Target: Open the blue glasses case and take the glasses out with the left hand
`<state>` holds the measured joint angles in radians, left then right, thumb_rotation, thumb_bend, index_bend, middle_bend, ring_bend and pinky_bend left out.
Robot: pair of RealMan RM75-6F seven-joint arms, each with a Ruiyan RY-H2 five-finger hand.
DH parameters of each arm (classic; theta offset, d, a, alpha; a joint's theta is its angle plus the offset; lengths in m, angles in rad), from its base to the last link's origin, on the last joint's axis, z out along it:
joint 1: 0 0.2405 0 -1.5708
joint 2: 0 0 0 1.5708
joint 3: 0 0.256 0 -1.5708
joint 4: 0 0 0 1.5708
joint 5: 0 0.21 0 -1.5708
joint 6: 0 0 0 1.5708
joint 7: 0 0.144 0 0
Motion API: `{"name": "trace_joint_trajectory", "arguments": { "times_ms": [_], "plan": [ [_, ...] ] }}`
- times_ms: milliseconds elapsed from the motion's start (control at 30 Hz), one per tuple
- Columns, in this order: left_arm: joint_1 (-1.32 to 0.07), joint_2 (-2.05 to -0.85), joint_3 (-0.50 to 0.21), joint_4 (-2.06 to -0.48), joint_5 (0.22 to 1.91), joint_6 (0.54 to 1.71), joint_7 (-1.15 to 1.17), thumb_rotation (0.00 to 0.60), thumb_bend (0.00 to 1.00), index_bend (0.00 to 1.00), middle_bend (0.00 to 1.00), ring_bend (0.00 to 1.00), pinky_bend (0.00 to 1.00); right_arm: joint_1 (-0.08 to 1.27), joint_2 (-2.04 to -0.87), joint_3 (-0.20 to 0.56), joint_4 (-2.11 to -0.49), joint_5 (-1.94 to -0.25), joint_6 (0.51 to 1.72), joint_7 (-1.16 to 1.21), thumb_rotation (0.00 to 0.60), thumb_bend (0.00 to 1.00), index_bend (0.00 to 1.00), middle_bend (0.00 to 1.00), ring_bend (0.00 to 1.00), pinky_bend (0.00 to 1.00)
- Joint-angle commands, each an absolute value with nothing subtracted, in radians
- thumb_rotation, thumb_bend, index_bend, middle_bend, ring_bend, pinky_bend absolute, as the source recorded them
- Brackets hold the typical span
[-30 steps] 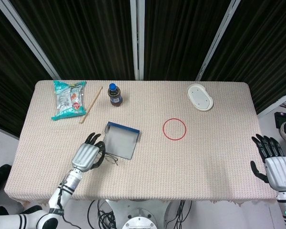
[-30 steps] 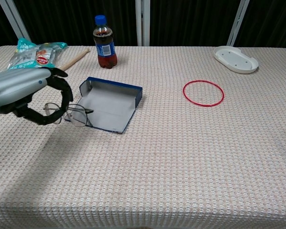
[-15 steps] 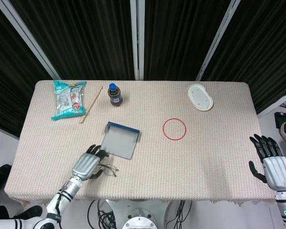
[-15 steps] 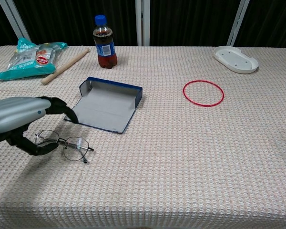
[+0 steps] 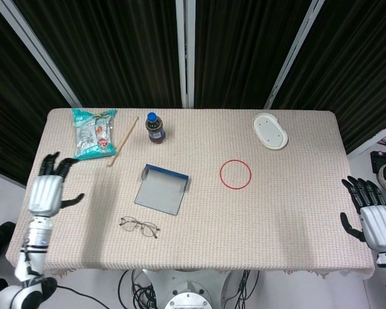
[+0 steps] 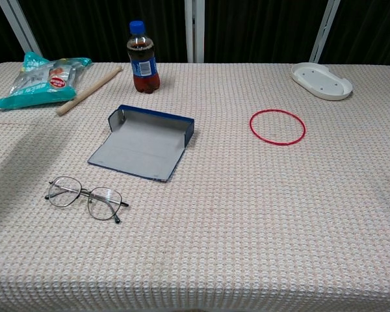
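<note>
bottle [image 6: 142,57] label and snack bag [image 6: 41,78] print too small to read

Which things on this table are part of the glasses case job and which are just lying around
Part of the job: open blue glasses case, thin wire-framed glasses, left hand.

Lying about: cola bottle with blue cap, teal snack bag, wooden stick, red ring, white oval tray.

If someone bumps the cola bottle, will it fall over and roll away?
Probably. The cola bottle stands tall on a small base, so a bump would likely tip it. Its round body would then likely roll on the table.
</note>
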<state>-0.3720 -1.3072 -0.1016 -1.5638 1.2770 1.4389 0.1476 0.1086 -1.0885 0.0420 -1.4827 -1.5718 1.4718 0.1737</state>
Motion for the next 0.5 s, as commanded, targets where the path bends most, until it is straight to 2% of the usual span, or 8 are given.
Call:
{"name": "trace_joint_trajectory", "arguments": {
  "times_ms": [33,167,300,500],
  "plan": [
    [-0.278,-1.224,-0.087,-1.459,1.295,1.455,0.034,0.600,0.13,0.21,0.20,0.03,0.00,0.117,-1.083,0.043,-1.482,-1.570,1.459,0.185,0.600,0.42,0.00,0.06,0.00,0.00],
    [-0.193,-1.198,-0.033,-1.485,1.345,1.522,-0.024,0.600,0.13,0.21,0.20,0.03,0.00,0.112,-1.085,0.036,-1.487,-1.591,1.477,0.195,0.600,0.38,0.00,0.07,0.00,0.00],
    [-0.117,-1.204,0.013,-1.525,1.410,1.624,0.021,0.600,0.13,0.21,0.20,0.03,0.00,0.099,-1.104,0.029,-1.486,-1.604,1.504,0.178,0.600,0.34,0.00,0.07,0.00,0.00],
    [-0.047,-1.219,0.053,-1.577,1.476,1.699,0.068,0.600,0.13,0.20,0.18,0.02,0.00,0.090,-1.129,0.019,-1.490,-1.626,1.525,0.143,0.600,0.33,0.00,0.07,0.00,0.00]
  ]
}}
